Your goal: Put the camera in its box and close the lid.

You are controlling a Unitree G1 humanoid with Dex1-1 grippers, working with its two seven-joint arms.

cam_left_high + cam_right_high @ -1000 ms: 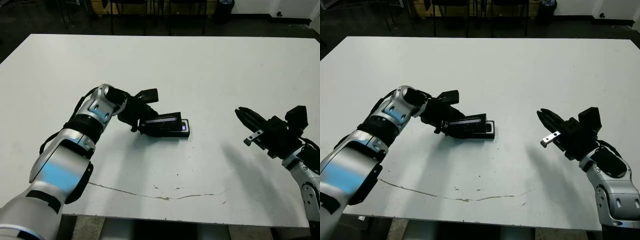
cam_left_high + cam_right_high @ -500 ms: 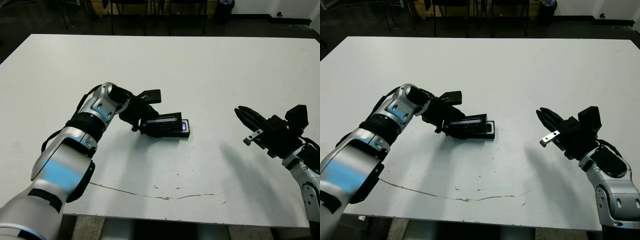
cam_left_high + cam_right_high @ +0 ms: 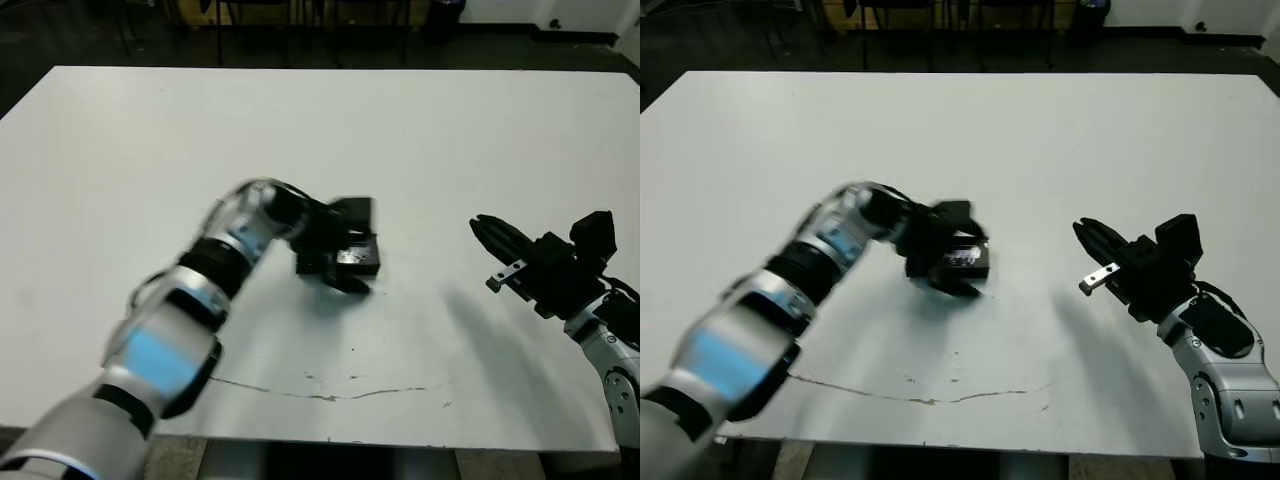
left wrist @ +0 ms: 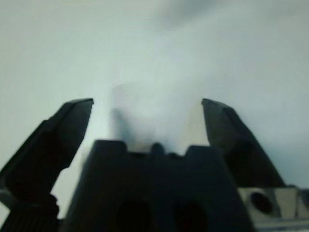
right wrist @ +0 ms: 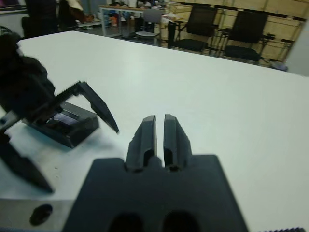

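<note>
Camera cannot be told apart from its box (image 3: pixel 350 264) in these pictures, because the arm is blurring that area.

In the eye views, the box is lying as a small black block near the middle of the white surface (image 3: pixel 300 130). The left arm is reaching to it from the robot's left, and the left gripper (image 3: pixel 345 248) is hovering directly at the box, one finger showing at its far side and one at its near side. The right gripper (image 3: pixel 480 225) is hanging above the surface well apart from the box, on the robot's right, holding nothing. A thin dark line (image 3: pixel 330 392) is running across the surface near the front edge.

In the left wrist view, the two black fingers (image 4: pixel 58 140) are standing spread wide, released, with only blurred white surface between them.

In the right wrist view, the right gripper's fingers (image 5: pixel 145 135) are pressing together, clenched on nothing. Beyond them the box is resting flat on the surface, with a glossy strip on its top. I cannot tell if this strip is the lid's window. The toothed fingers of the left gripper are straddling the box, opened. Any writing on the box is too small and blurred to read. Dark chairs (image 5: pixel 203 29) are standing behind the surface.
</note>
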